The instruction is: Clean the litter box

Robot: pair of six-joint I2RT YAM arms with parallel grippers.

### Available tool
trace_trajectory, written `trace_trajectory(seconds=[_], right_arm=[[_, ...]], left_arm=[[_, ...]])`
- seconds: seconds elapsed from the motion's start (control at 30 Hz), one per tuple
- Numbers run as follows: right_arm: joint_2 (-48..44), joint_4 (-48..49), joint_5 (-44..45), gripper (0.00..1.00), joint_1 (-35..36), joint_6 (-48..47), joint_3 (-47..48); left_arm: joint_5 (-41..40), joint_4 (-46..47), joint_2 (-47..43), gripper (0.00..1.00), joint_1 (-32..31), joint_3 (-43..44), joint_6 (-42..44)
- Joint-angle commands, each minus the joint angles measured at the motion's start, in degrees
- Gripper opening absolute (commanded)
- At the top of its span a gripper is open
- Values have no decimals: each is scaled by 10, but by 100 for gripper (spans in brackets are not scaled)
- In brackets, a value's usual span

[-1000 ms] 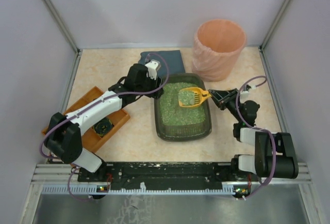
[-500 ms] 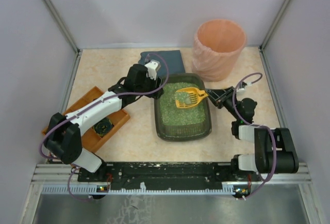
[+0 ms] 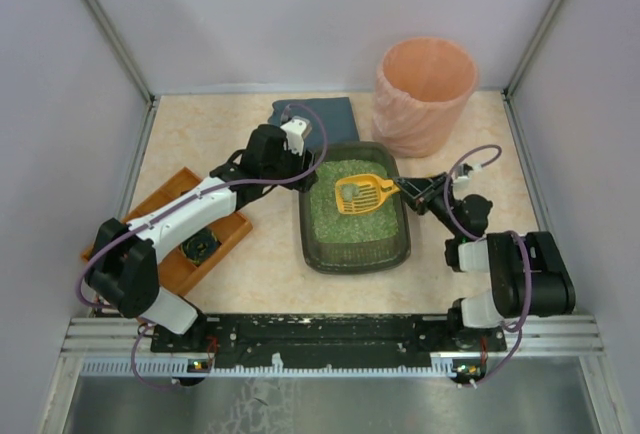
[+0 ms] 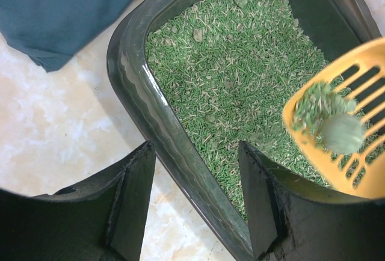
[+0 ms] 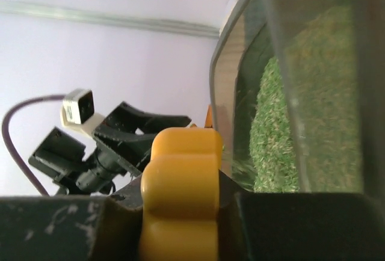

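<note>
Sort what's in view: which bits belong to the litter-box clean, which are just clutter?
Job: dark grey-green rectangular plastic litter box; yellow slotted plastic scoop with a grey-green clump in it, held by the right tool; left tool open above the box's rim; tall peach round bin, probably for the waste.
Lying about: blue-grey cloth; orange-brown wooden tray holding a dark round object.

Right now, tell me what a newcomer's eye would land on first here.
The yellow scoop, clamped in the right gripper over the litter box at mid-table, carries a grey-green clump. The left gripper hovers open above the box's far-left rim; a tall peach bin stands in the far right corner.
</note>
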Motion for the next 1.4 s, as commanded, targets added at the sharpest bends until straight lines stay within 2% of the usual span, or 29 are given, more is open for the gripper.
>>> trace_trajectory(seconds=[0.0, 0.07, 0.2, 0.33, 0.43, 0.5, 0.57, 0.63, 0.73, 0.83, 0.9, 1.0, 1.13, 1.23, 1.3, 1.37], right_arm=[[1, 111, 36, 0, -21, 31, -22], [8, 89, 3, 0, 8, -1, 8], [-1, 120, 34, 0, -42, 30, -34], [-3, 70, -13, 0, 9, -25, 22], [-21, 82, 22, 0, -35, 2, -17], [-25, 85, 38, 0, -29, 9, -23], [-18, 43, -8, 0, 3, -33, 16], [-18, 22, -28, 0, -8, -43, 28], [-30, 42, 2, 0, -55, -4, -6], [-25, 27, -27, 0, -6, -32, 30], [-24, 30, -36, 0, -18, -36, 24], [-32, 76, 22, 0, -54, 18, -33], [-7, 74, -31, 0, 10, -12, 22], [-9, 91, 5, 0, -43, 27, -23], [-2, 111, 16, 0, -34, 42, -19], [10, 107, -13, 0, -3, 26, 13]], left_arm=[[-2, 10, -18, 63, 0, -4, 7], [4, 19, -17, 63, 0, -6, 6], [4, 5, -13, 62, 0, 1, 7], [10, 22, -13, 62, 0, -5, 5], [12, 1, -9, 62, 0, 5, 8], [3, 0, -12, 62, 0, 4, 8], [6, 18, -15, 61, 0, -6, 5], [12, 19, -13, 61, 0, -5, 5], [5, 5, -13, 61, 0, 0, 6], [5, 18, -15, 61, 0, -6, 5], [12, 16, -10, 60, 0, -1, 5], [7, 0, -9, 60, 0, 4, 6], [12, 18, -9, 60, 0, -3, 5], [10, -3, -6, 60, 0, 8, 8], [1, -1, -9, 60, 0, 5, 7], [4, 13, -12, 60, 0, -2, 6]])
